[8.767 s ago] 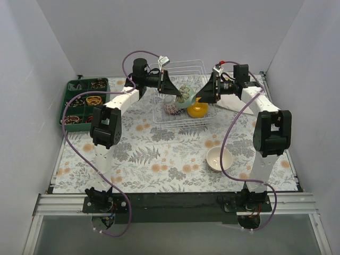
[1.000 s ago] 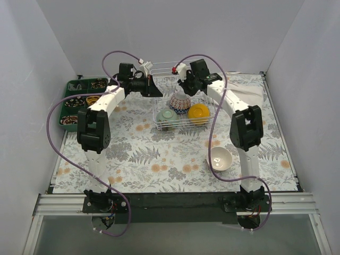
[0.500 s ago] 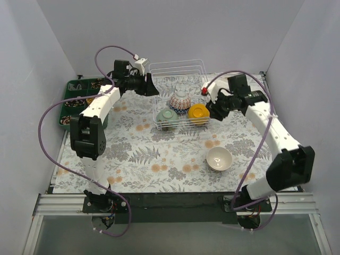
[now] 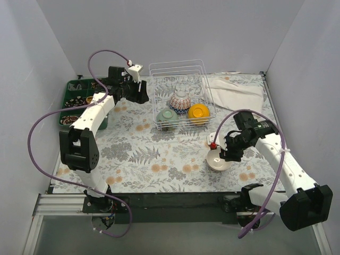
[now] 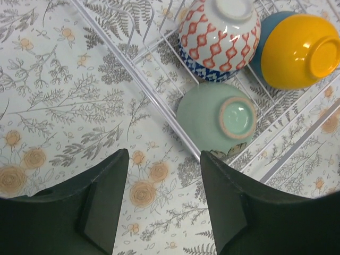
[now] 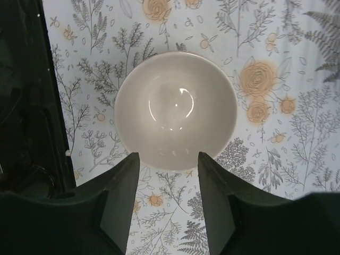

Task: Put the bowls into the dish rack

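Observation:
The white wire dish rack (image 4: 178,64) stands at the back centre. In it lie, upside down, a red-patterned bowl (image 4: 180,100), a pale green bowl (image 4: 167,116) and an orange-yellow bowl (image 4: 198,111). In the left wrist view a teal-blue bowl (image 5: 270,33) shows behind the orange one (image 5: 297,50), and a blue-patterned band runs round the rim of the red-patterned one (image 5: 219,33). My left gripper (image 4: 140,92) hangs open just left of the rack (image 5: 139,87), holding nothing. A white bowl (image 6: 175,109) sits upright on the mat. My right gripper (image 6: 168,172) is open above its right rim.
A dark green compartment tray (image 4: 79,103) sits at the back left. A white folded cloth (image 4: 234,91) lies right of the rack. The black base rail (image 6: 26,106) runs close beside the white bowl (image 4: 218,161).

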`<state>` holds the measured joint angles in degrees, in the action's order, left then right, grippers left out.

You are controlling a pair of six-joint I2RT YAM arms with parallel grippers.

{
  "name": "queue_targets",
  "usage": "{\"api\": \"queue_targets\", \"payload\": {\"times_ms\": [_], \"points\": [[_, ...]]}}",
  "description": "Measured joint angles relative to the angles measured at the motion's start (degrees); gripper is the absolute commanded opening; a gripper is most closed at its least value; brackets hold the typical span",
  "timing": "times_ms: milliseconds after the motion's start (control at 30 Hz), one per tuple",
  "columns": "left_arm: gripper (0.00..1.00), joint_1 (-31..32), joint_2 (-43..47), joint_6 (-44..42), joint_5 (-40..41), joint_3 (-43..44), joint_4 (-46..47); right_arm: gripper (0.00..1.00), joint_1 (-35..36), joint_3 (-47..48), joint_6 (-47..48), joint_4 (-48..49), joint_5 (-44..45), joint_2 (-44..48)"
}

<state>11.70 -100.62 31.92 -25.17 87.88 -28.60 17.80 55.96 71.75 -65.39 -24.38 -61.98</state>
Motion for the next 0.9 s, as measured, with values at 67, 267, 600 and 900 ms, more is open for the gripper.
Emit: {"api": "queue_targets", "payload": {"times_ms": [67, 267, 600, 900], "points": [[0.57, 0.02, 1.22, -0.57, 0.68, -1.6, -0.22, 0.57, 0.37, -0.48, 1.73, -0.96, 0.37, -1.49], [0.6, 0.0, 8.76, -2.25, 2.47, -7.89, -1.46, 0.57, 2.43, -1.99, 4.33, -0.66, 1.68, -3.28], [0.64, 0.02, 21.31, -3.76, 3.1, -12.79, -3.08, 0.57, 6.23, -9.11, 7.26, -0.92, 7.15, 0.74], [0.64, -2.78, 26.14, -5.6, 2.47, -13.55, -4.44, 0.52, 6.27, -11.02, 7.65, 2.8, 10.16, -1.79]]}}
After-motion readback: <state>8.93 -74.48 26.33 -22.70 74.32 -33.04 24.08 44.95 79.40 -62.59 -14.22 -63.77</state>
